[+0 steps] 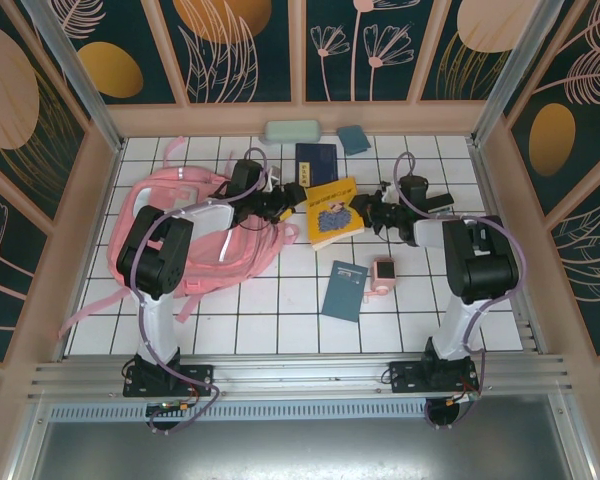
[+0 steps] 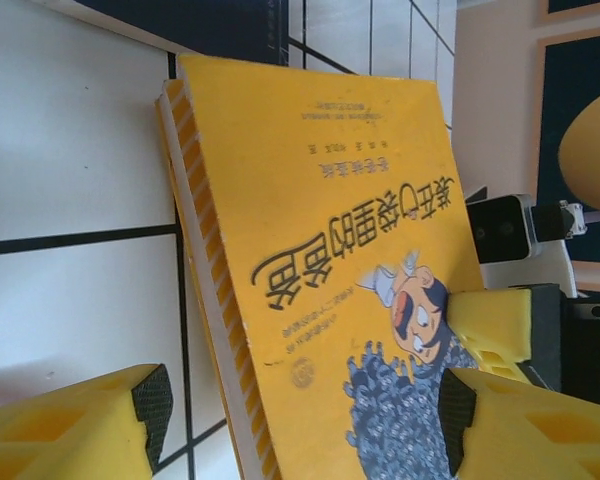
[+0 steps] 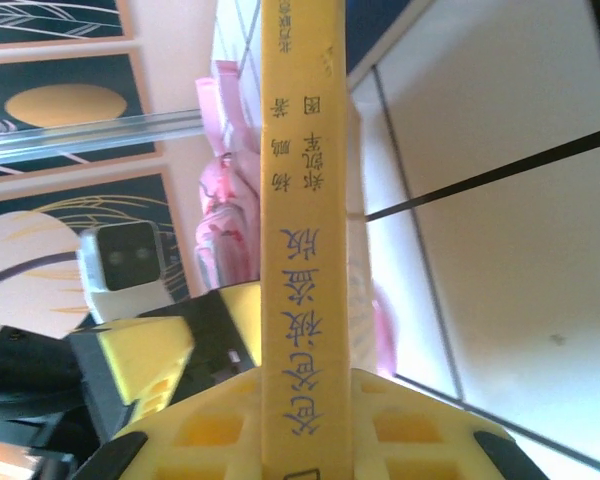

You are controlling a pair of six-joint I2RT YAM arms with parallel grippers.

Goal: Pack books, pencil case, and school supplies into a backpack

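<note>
Yellow book (image 1: 334,212) sits mid-tabletop (image 1: 280,322) just right of the pink backpack (image 1: 195,240), right gripper (image 1: 367,213) clamped tight on its spine, left gripper (image 1: 293,197) at the opposite edge, jaws spread apart.

The backpack (image 1: 130,205) is lying on your left. Right of it, the middle book (image 1: 335,212) is sitting between your left gripper (image 1: 292,200) and right gripper (image 1: 368,212). The far book (image 1: 316,160) is lying behind it, with the pencil case (image 1: 291,131) and pad (image 1: 354,139) farther back. The near book (image 1: 344,290) is lying in front, the cube gadget (image 1: 383,272) at its right.
</note>
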